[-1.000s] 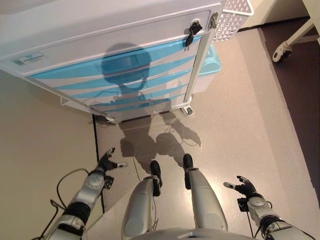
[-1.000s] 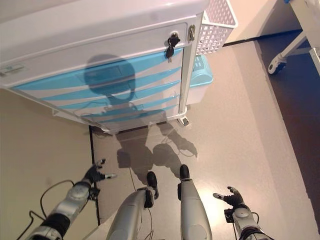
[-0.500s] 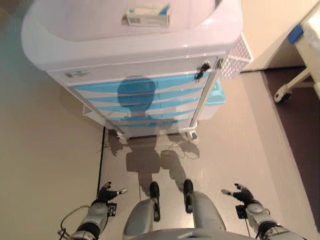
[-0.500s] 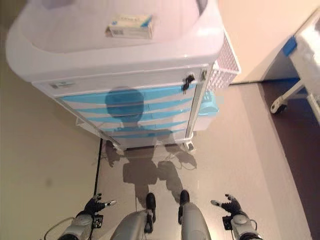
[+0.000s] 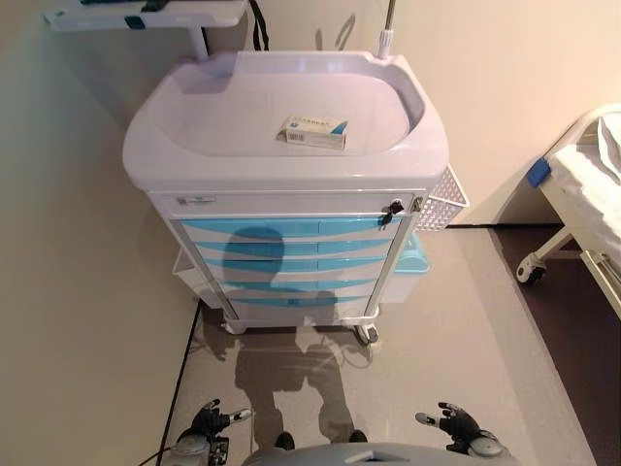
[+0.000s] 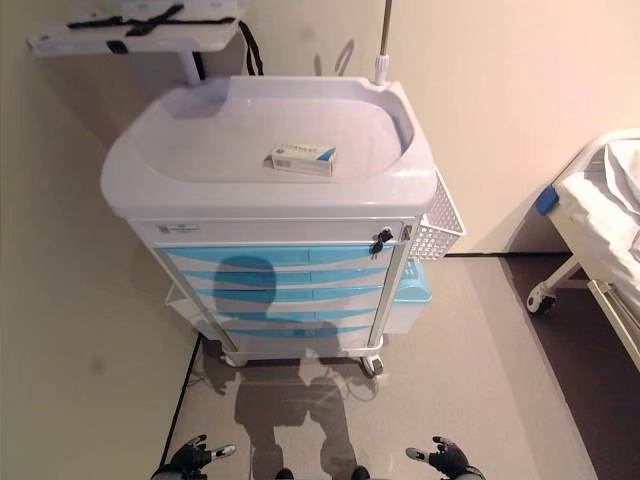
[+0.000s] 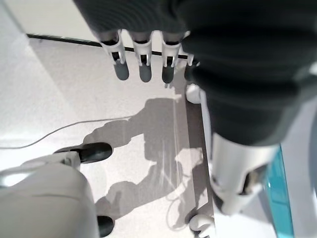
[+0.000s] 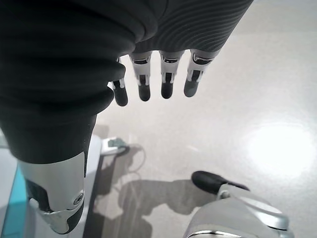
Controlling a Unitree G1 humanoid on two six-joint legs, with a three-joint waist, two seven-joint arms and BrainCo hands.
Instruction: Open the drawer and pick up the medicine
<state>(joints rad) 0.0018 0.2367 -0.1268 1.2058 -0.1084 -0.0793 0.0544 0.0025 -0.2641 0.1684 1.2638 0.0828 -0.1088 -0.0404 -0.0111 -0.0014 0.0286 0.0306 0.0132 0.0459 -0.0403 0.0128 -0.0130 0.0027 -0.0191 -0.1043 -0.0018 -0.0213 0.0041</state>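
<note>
I stand back from the medical cart [image 5: 291, 184], with a wide stretch of bare floor [image 5: 456, 330] between me and its wheels. My left hand [image 5: 209, 424] hangs low at the bottom edge of the head view, fingers [image 7: 141, 67] straight and loose, holding nothing. My right hand [image 5: 456, 424] hangs low on the other side, its fingers [image 8: 166, 82] likewise spread and relaxed over the floor, empty. Both are well apart from the cart.

The cart's white top is a shallow tray with a raised rim all round. The medicine box [image 5: 313, 132] lies flat on that tray, right of its middle and near the front rim, not in any drawer. Below the rim sits a white top drawer [image 5: 291, 201] with a key [image 5: 395, 207] hanging in the lock at its right end; under it is a stack of blue drawers [image 5: 291, 262], all flush with the cart's front. I can't make out any handles from here.

A white mesh basket [image 5: 444, 202] hangs off the cart's right side, with a pale blue bin [image 5: 412, 267] below it. A thin pole [image 5: 388, 24] rises from the back right corner. To the cart's left the wall [image 5: 78, 291] runs close; a shelf [image 5: 146, 14] juts out above. On the far right, a bed [image 5: 582, 204] on castors edges in, leaving open floor between it and the cart.
</note>
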